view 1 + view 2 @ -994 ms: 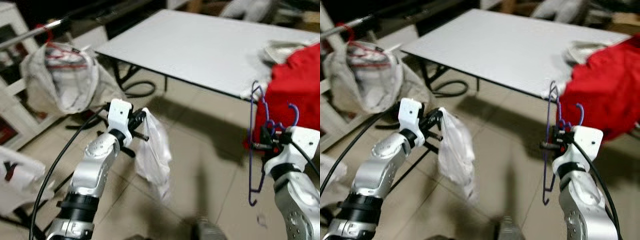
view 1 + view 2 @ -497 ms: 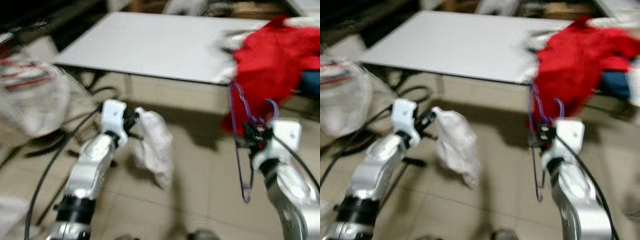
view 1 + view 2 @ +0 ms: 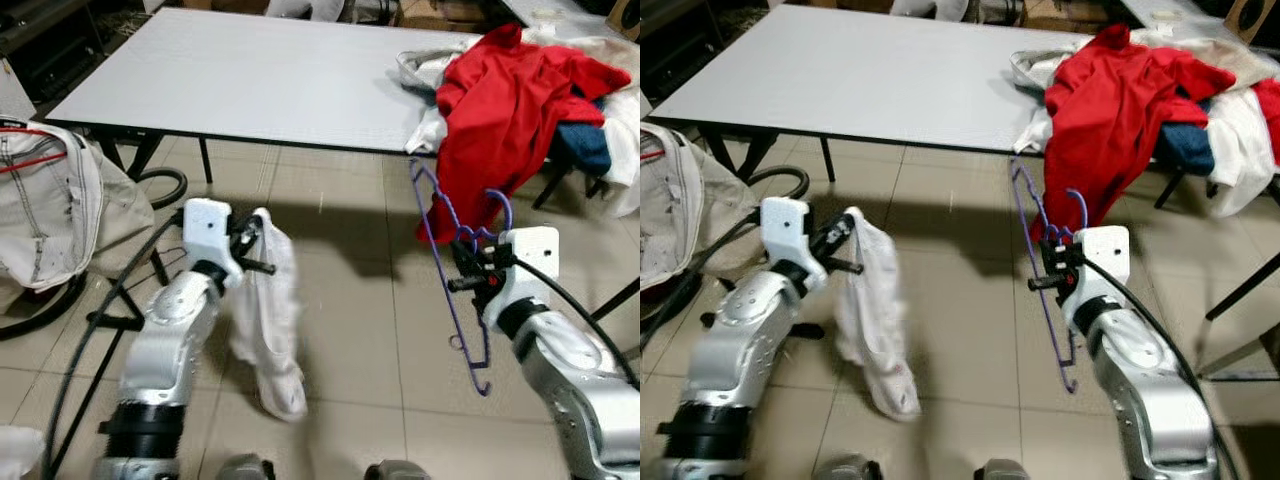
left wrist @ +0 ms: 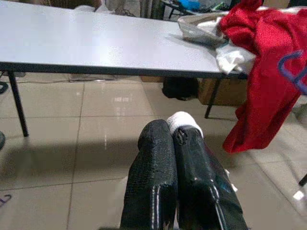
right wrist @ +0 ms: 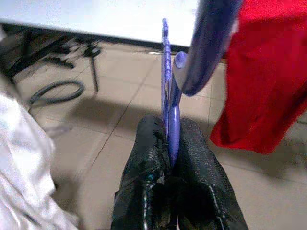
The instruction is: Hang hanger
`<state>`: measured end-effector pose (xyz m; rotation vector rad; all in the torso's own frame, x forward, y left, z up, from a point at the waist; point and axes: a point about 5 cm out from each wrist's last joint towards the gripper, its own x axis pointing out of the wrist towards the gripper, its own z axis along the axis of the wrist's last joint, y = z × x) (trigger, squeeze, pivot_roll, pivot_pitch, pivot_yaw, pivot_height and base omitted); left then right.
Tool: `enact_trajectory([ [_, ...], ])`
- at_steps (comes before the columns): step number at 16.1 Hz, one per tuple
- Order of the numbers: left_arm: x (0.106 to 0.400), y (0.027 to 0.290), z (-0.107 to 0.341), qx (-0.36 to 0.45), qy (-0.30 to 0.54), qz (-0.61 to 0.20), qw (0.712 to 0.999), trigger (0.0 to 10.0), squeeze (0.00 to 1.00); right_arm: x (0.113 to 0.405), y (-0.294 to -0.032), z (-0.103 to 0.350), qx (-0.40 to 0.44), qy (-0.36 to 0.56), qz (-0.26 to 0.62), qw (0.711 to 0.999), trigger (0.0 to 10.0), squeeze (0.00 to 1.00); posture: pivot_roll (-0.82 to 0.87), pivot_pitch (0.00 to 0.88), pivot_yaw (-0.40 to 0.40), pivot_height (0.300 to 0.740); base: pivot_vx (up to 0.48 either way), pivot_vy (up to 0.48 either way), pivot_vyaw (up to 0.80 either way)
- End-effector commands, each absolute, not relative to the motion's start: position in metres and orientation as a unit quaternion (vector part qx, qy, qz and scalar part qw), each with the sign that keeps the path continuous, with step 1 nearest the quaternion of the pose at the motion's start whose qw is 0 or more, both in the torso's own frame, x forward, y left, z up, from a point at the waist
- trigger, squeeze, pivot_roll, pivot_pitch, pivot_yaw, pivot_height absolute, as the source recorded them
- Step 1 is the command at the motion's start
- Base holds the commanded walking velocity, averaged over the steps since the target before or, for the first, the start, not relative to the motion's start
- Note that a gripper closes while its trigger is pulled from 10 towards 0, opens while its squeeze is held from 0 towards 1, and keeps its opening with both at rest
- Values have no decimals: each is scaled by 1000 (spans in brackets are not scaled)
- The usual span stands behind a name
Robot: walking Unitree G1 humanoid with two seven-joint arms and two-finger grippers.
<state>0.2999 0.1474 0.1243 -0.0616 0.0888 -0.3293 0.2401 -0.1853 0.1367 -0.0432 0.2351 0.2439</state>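
Carrying: right gripper point(image 3: 1040, 268) clamping purple hanger point(image 3: 447, 262), left gripper point(image 3: 252, 252) pinching white garment point(image 3: 268, 325). Keeping both pinches firm and hanger upright, clear of near table point(image 3: 200, 80) edge.

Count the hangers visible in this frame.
2. A purple hanger is clamped in the right gripper above the floor. A red hanger sits inside the beige garment at the robot's far left. The clothes pile on the table could hide more.
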Motion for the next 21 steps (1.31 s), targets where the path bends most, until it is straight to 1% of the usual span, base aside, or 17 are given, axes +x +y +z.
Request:
enact_trajectory([
  [1, 308, 142, 140, -36, 21, -172, 984, 10000, 0, 241, -187, 148, -38, 91, 142, 985, 10000, 0, -107, 0, 3, 740, 345, 0, 0],
  [2, 314, 142, 147, -38, 15, -176, 984, 10000, 0, 243, -188, 161, -57, 71, 176, 980, 10000, 0, -123, 0, 21, 740, 352, 0, 0],
  [4, 318, 142, 152, -37, 12, -179, 983, 10000, 0, 242, -187, 169, -69, 59, 202, 975, 10000, 0, -134, 0, 30, 740, 354, 0, 0],
  [6, 325, 142, 158, -37, 6, -180, 983, 10000, 0, 233, -187, 172, -91, 64, 256, 960, 10000, 0, -143, 0, 35, 740, 362, 0, 0],
  [12, 332, 148, 171, -44, -8, -170, 984, 10000, 0, 224, -188, 178, -118, 67, 314, 940, 10000, 0, -145, 0, 30, 740, 363, 0, 0],
  [16, 339, 155, 185, -41, -27, -167, 985, 10000, 0, 217, -186, 186, -158, 67, 384, 907, 10000, 0, -150, 0, 21, 740, 363, 0, 0],
  [17, 340, 156, 188, -40, -30, -167, 985, 10000, 0, 218, -186, 187, -167, 65, 387, 905, 10000, 0, -150, 0, 21, 740, 364, 0, 0],
  [21, 339, 155, 191, -38, -34, -171, 984, 10000, 0, 222, -181, 188, -169, 57, 388, 904, 10000, 0, -137, 0, 16, 740, 364, 0, 733],
])
